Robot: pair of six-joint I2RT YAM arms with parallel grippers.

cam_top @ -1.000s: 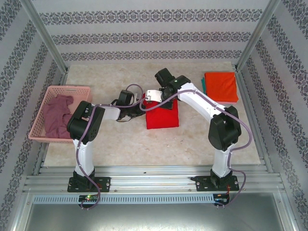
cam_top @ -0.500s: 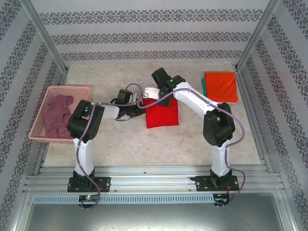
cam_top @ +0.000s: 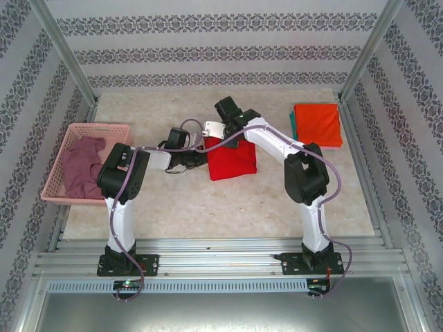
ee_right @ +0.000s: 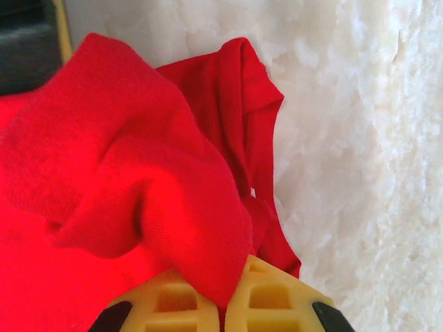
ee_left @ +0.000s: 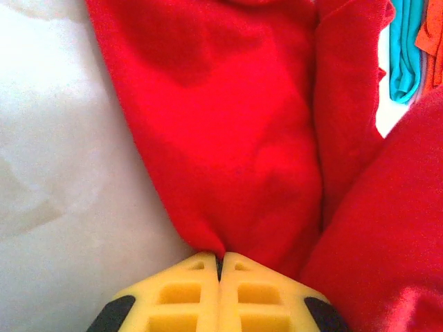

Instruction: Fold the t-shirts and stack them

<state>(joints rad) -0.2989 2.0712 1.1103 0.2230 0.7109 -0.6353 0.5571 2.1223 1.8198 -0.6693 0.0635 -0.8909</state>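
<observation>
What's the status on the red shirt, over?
Left gripper shut on red shirt. Right gripper shut on it too. Orange shirt folded, far right. Nothing in the way.

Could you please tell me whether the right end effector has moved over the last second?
Yes: the right end effector shifted left, away from the folded orange t-shirt, gripping the red t-shirt.

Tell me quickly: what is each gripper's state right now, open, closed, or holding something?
Left gripper: closed, pinching an edge of the red t-shirt.
Right gripper: closed, pinching a fold of the same red t-shirt.
</observation>
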